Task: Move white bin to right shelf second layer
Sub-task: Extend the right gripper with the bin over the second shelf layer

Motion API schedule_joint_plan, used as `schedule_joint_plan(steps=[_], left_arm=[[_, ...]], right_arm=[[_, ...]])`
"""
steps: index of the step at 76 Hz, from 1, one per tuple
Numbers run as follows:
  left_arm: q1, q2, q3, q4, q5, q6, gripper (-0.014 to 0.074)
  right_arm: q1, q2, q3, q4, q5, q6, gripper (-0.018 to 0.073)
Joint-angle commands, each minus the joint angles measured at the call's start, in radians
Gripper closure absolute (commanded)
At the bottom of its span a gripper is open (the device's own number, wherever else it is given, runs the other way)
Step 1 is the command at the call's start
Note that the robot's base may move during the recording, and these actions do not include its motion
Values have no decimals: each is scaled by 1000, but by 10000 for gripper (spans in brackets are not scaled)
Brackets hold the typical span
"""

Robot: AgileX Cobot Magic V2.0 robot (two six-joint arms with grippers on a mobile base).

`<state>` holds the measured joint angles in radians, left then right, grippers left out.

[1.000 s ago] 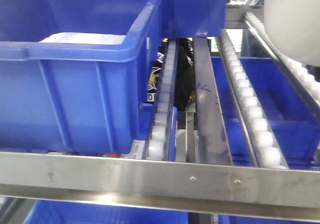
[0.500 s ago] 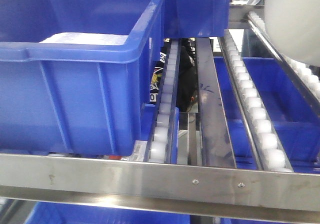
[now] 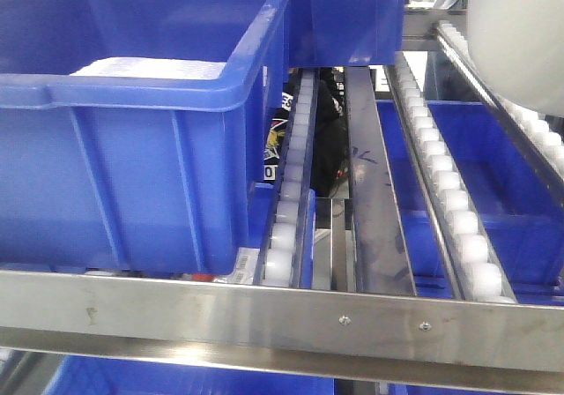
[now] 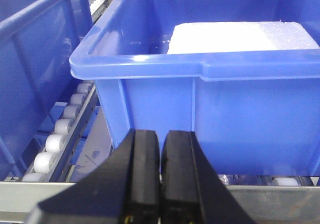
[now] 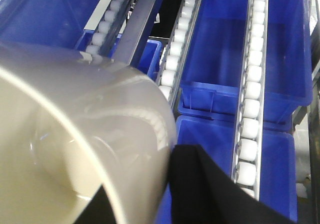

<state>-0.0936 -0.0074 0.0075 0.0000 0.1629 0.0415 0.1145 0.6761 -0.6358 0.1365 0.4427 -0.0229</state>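
The right hand (image 5: pixel 150 204) pinches the wall of the white bin (image 5: pixel 75 139): one dark finger lies outside the wall and one inside. The bin fills the lower left of the right wrist view, tilted above the roller tracks of the right shelf second layer (image 5: pixel 250 109). The front view shows only the bin's pale rounded body (image 3: pixel 520 33) at the upper right, above those rollers (image 3: pixel 449 201), with the riveted front rail (image 3: pixel 282 316) below. The left hand (image 4: pixel 160 184) shows only in its own wrist view, fingers pressed together and empty, just before a blue crate (image 4: pixel 210 99) holding a white block (image 4: pixel 235 36).
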Motion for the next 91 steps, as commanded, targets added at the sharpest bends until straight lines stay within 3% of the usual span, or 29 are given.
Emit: schedule_joint_plan(steps=[1, 91], left_arm=[[-5, -14, 37, 0, -85, -3, 512], [-5, -14, 37, 0, -85, -3, 512]], right_arm=[[-2, -1, -34, 9, -98, 1, 511], [-2, -1, -34, 9, -142, 1, 511]])
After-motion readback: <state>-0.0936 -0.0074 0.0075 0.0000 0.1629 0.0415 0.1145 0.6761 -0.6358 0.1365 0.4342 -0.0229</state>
